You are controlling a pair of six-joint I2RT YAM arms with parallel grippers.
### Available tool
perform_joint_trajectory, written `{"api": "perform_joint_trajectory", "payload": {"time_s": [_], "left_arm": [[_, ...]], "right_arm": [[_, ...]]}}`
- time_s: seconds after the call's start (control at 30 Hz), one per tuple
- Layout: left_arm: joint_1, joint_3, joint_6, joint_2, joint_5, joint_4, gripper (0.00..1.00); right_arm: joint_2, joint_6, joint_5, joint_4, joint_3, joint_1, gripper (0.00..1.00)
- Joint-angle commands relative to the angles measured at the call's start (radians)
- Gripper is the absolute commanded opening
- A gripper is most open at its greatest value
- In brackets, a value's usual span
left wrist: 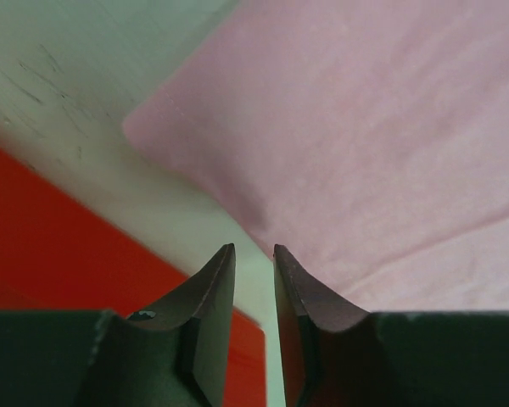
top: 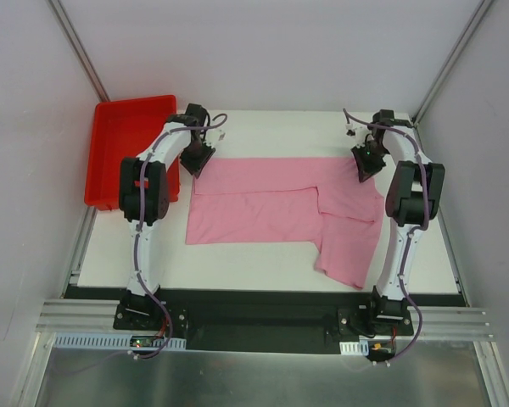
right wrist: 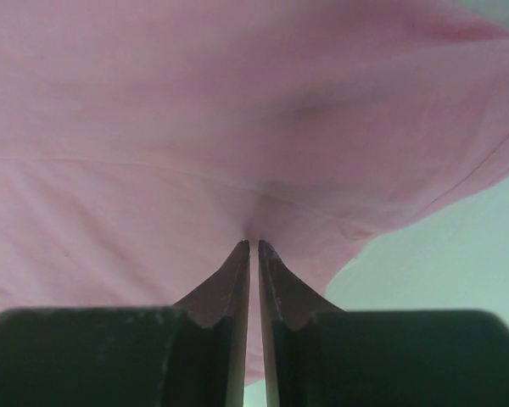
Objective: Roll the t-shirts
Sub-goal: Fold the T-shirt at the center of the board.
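Note:
The light-pink t-shirt [top: 280, 208] lies flat on the white table, partly folded, with a flap hanging toward the near right. My left gripper [top: 197, 163] hovers at its far left corner. In the left wrist view [left wrist: 254, 248] the jaws stand a narrow gap apart with nothing between them, and the shirt's corner [left wrist: 365, 127] lies just ahead and to the right. My right gripper [top: 364, 172] is at the shirt's far right edge. In the right wrist view [right wrist: 254, 243] it is closing on the fabric [right wrist: 195, 127], which puckers at the tips.
A red plastic tray [top: 127, 144] stands at the table's far left, close beside my left arm, and shows in the left wrist view [left wrist: 59, 246]. Bare white table [top: 263, 127] runs behind the shirt. Grey walls enclose three sides.

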State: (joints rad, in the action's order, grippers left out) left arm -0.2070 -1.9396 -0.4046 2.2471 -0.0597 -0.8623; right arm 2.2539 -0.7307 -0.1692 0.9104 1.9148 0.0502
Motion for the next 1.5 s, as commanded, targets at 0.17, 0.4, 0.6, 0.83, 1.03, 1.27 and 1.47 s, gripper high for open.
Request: {"api": "perform_joint_trajectory", "payload": {"time_s": [0.17, 0.4, 0.6, 0.83, 1.03, 1.27, 1.47], "left_arm": [[0.011, -0.197, -0.056, 0.19, 0.124, -0.027, 0.22], [0.003, -0.386, -0.057, 0.31, 0.144, -0.029, 0.22], [0.001, -0.44, -0.057, 0.333, 0.161, -0.026, 0.25], [-0.011, -0.432, -0.001, 0.179, 0.184, -0.023, 0.48], [-0.101, -0.274, -0.008, -0.113, 0.149, -0.023, 0.62], [-0.178, -0.029, 0.021, -0.356, 0.071, -0.035, 0.81], [-0.177, 0.074, 0.085, -0.435, 0.028, -0.067, 0.9]], "right_arm": [[0.075, -0.096, 0.082, 0.005, 0.141, 0.019, 0.09], [0.142, -0.121, 0.138, -0.028, 0.196, 0.045, 0.06], [0.213, -0.136, 0.149, -0.08, 0.306, 0.053, 0.05], [0.089, -0.121, 0.03, -0.065, 0.337, 0.068, 0.16], [-0.447, -0.237, -0.146, -0.257, -0.187, 0.1, 0.41], [-0.856, -0.638, -0.305, -0.057, -0.683, 0.093, 0.56], [-1.189, -1.004, -0.245, 0.139, -1.081, -0.029, 0.58]]}}
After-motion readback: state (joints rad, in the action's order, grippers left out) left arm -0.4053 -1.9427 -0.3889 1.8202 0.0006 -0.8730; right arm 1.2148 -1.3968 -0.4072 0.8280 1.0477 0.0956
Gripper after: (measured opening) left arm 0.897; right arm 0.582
